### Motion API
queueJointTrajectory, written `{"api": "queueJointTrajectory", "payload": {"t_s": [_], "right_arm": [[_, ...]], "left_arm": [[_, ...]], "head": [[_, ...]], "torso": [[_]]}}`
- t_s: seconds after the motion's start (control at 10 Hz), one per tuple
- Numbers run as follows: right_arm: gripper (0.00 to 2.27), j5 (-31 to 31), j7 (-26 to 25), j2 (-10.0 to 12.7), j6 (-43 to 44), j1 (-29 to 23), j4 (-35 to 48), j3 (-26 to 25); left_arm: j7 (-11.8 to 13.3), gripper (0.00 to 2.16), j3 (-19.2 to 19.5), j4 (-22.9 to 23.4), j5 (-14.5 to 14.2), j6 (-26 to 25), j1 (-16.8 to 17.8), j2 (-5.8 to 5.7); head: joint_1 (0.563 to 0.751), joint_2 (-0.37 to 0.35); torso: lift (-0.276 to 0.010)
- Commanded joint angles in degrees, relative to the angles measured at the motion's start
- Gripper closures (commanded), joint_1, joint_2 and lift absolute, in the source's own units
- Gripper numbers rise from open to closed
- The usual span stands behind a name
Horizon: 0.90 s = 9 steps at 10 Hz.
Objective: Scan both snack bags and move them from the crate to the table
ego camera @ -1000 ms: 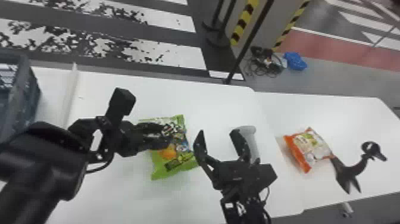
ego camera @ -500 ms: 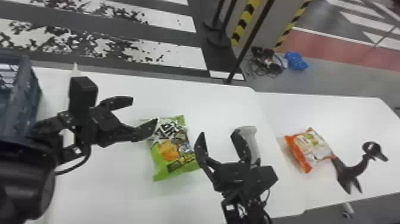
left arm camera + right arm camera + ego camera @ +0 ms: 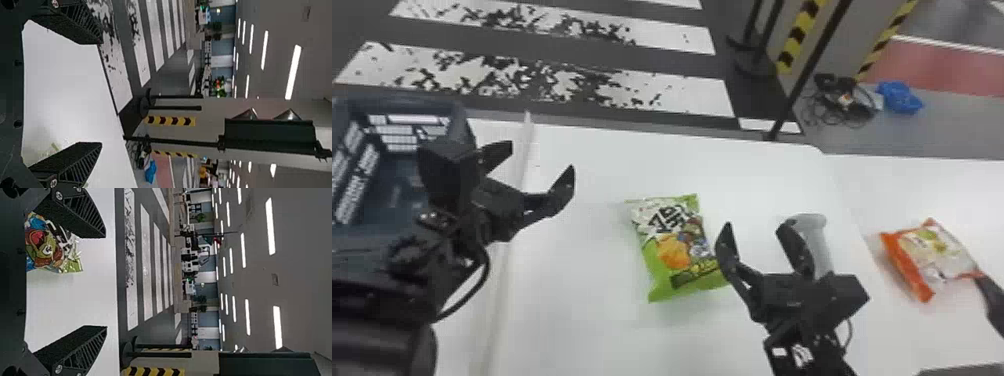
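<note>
On table (image 3: 582, 310): green snack bag (image 3: 677, 245), long axis roughly near-to-far.

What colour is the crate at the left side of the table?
The crate is dark blue-grey, seen best in the head view.

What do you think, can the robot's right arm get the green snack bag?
Probably yes: the right gripper is open, close by the green snack bag, which lies on the table with nothing on top of it.

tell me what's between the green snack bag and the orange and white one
Head view: the open right gripper and, partly behind it, a grey tube-like thing.
</note>
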State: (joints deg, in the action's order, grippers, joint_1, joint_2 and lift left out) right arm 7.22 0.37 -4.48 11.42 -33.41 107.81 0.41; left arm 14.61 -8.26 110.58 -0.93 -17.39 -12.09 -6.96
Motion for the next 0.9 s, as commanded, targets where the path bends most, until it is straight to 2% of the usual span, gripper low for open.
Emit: {"api": "queueJointTrajectory", "payload": {"t_s": [0.0, 0.2, 0.4, 0.5, 0.8], "right_arm": [[0.1, 3.06, 1.38, 0.0, -6.46, 0.45, 1.35, -1.29], [0.1, 7.63, 4.99, 0.0, -17.71, 1.33, 3.46, -4.01], [0.1, 10.53, 7.8, 0.0, -27.9, 3.17, 3.72, -6.39], [0.1, 13.17, 10.79, 0.0, -37.75, 5.1, 3.9, -8.76], [0.1, 15.1, 14.22, 0.0, -48.65, 8.8, 3.72, -12.01]], "left_arm": [[-3.63, 0.08, 1.06, 2.8, 0.05, 0.02, -2.5, -0.51], [-7.93, 0.08, 1.67, 4.3, 0.05, 6.7, -5.4, -1.57], [-11.71, 0.08, 2.29, 5.53, -0.12, 10.39, -8.21, -2.01], [-13.38, 0.08, 2.81, 5.61, -0.82, 13.73, -9.61, -2.18], [-13.12, 0.08, 4.22, 5.88, -2.41, 14.61, -11.46, -2.71]], "head": [[0.695, -0.158], [0.695, -0.119], [0.695, -0.102], [0.695, -0.094], [0.695, -0.067]], "torso": [[-0.088], [-0.088], [-0.088], [-0.088], [-0.088]]}}
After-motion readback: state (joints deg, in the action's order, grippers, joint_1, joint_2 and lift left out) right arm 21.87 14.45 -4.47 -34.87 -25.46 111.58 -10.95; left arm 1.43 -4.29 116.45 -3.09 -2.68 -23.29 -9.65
